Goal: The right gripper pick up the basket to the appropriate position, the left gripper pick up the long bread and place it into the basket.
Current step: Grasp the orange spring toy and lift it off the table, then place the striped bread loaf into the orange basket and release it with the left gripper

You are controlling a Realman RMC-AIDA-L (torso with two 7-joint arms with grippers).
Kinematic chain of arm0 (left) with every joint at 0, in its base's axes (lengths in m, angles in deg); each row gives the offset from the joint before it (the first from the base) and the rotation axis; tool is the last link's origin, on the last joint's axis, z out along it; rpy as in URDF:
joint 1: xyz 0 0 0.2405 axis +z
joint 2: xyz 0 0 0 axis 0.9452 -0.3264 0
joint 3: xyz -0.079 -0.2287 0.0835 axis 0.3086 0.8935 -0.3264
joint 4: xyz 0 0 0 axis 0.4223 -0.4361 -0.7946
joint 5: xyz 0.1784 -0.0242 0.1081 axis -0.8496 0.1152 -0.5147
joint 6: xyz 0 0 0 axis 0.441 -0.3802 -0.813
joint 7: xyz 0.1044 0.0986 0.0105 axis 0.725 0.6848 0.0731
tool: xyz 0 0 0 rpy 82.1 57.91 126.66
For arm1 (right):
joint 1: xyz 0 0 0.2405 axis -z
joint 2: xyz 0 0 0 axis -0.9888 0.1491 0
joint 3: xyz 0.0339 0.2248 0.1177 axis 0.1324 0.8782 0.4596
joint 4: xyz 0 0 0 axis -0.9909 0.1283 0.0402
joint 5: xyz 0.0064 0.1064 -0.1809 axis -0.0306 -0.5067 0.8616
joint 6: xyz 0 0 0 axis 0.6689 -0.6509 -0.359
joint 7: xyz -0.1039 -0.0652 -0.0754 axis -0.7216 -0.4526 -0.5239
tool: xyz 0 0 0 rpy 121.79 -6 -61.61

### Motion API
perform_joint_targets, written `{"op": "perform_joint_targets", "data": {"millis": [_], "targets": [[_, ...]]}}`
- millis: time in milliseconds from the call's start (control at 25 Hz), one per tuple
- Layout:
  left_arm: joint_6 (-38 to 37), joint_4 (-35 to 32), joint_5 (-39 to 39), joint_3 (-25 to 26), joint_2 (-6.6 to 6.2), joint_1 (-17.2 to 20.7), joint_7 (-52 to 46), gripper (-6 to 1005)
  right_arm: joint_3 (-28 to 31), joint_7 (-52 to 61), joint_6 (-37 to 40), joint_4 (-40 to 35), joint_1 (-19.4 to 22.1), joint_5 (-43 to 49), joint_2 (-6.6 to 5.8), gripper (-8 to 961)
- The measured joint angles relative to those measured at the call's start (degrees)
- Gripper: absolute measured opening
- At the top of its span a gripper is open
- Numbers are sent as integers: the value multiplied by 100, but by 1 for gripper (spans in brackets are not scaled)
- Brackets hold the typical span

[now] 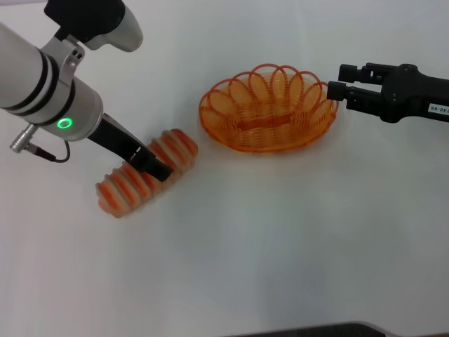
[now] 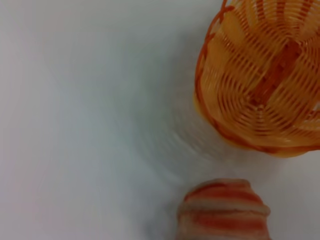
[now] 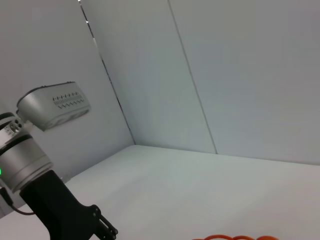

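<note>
The long bread (image 1: 133, 184), cream with orange-red stripes, lies slanted on the white table at the left. My left gripper (image 1: 158, 168) reaches down across its middle and is shut on it; I cannot tell whether the loaf is lifted. One end of the bread (image 2: 223, 214) shows in the left wrist view, near the basket (image 2: 260, 75). The orange wire basket (image 1: 266, 110) stands upright on the table at centre right. My right gripper (image 1: 335, 81) is level at the basket's right rim, fingers apart, the lower tip touching the rim. The rim (image 3: 235, 237) just shows in the right wrist view.
The white table (image 1: 280, 246) extends in front of the bread and basket. A dark edge (image 1: 316, 330) runs along the table's front. The right wrist view shows the left arm (image 3: 30, 160) and plain white walls (image 3: 225, 75) behind the table.
</note>
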Motion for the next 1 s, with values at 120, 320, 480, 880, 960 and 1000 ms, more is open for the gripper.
{"op": "perform_joint_targets", "data": {"millis": [120, 320, 480, 880, 960, 1000], "targets": [[-48, 56, 0, -20, -7, -39, 23, 789, 29, -1, -12, 0, 0, 0, 0, 526], [-59, 142, 0, -66, -15, -82, 38, 701, 52, -2, -12, 1, 2, 0, -1, 526], [-74, 137, 1, -56, -16, -90, 35, 577, 53, -2, -12, 1, 3, 0, -2, 526], [-202, -356, -212, 299, -43, -39, 196, 496, 59, -3, -17, 1, 51, -25, 3, 526], [-304, -732, -403, 735, -66, -88, 502, 479, 104, -3, -19, 1, 94, -97, -3, 526], [-304, -732, -403, 735, -66, -88, 502, 470, 104, -3, -19, 1, 94, -97, -3, 526]]}}
